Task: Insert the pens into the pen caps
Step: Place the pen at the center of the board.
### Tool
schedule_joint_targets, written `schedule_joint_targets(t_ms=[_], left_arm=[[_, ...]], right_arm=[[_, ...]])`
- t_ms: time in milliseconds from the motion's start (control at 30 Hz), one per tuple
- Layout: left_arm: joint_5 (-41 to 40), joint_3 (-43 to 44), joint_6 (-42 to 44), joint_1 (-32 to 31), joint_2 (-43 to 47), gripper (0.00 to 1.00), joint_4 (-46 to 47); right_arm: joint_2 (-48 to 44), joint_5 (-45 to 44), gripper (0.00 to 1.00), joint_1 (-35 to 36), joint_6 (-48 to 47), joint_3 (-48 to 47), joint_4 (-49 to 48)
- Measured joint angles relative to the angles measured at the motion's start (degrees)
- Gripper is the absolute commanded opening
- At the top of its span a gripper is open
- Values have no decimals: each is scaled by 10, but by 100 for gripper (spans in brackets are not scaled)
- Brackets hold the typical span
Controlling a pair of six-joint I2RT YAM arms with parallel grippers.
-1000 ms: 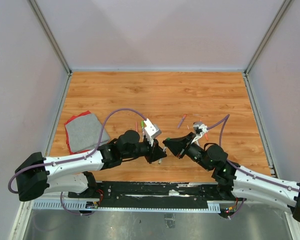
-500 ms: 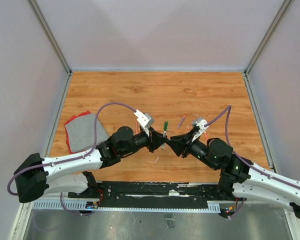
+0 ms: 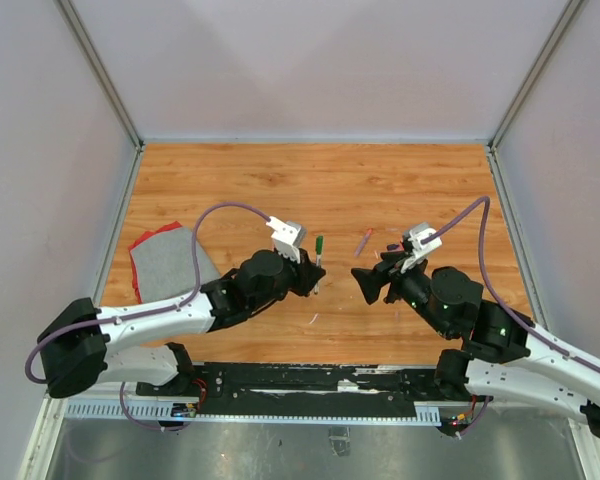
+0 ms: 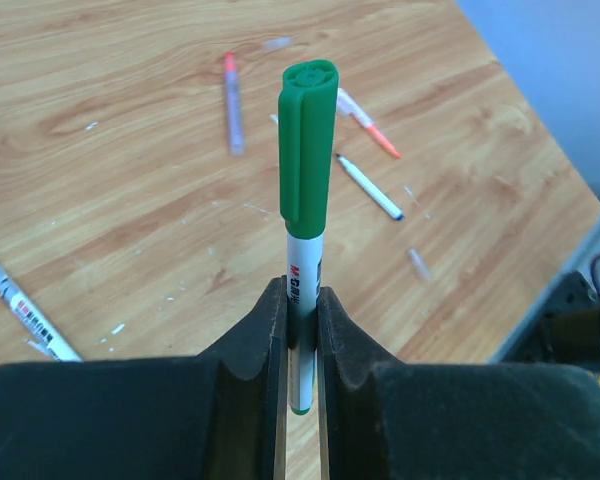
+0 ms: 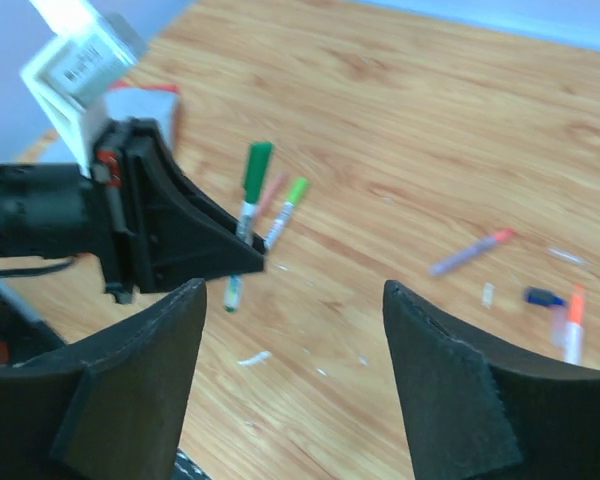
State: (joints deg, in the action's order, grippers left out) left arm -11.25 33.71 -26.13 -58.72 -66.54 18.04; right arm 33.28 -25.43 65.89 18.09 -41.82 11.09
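My left gripper (image 4: 300, 312) is shut on the white barrel of a green pen (image 4: 302, 285), which stands up from the jaws with a green pen cap (image 4: 307, 140) on its upper end. From above, the capped pen (image 3: 319, 245) sticks out of the left gripper (image 3: 313, 277) near the table's middle. My right gripper (image 3: 363, 284) is a short way to its right, open and empty. In the right wrist view the right gripper (image 5: 292, 290) faces the left gripper (image 5: 180, 245) and the held pen (image 5: 252, 190).
Loose pens lie on the wood: a light-green one (image 5: 285, 212), a purple one (image 5: 470, 252), an orange one (image 5: 573, 320) and a blue-tipped white one (image 4: 370, 188). A small blue cap (image 5: 543, 297) lies by the orange pen. A grey and red cloth (image 3: 165, 262) lies at the left.
The right gripper has opened, let go of the green cap and drawn back to the right. The left gripper has shifted the capped pen and turned it a little.
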Motion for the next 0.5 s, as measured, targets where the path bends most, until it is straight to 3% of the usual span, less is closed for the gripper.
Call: schedule_joint_targets(t_ms=[233,500], left_arm=[[-89,106,-62,0,-79,1,-125],[-171,241,-138,0,-205,1,-282]], right_arm=[[57,-59,84,-43,-1,-61,134],[71,98,94,-270,26,-57,177]])
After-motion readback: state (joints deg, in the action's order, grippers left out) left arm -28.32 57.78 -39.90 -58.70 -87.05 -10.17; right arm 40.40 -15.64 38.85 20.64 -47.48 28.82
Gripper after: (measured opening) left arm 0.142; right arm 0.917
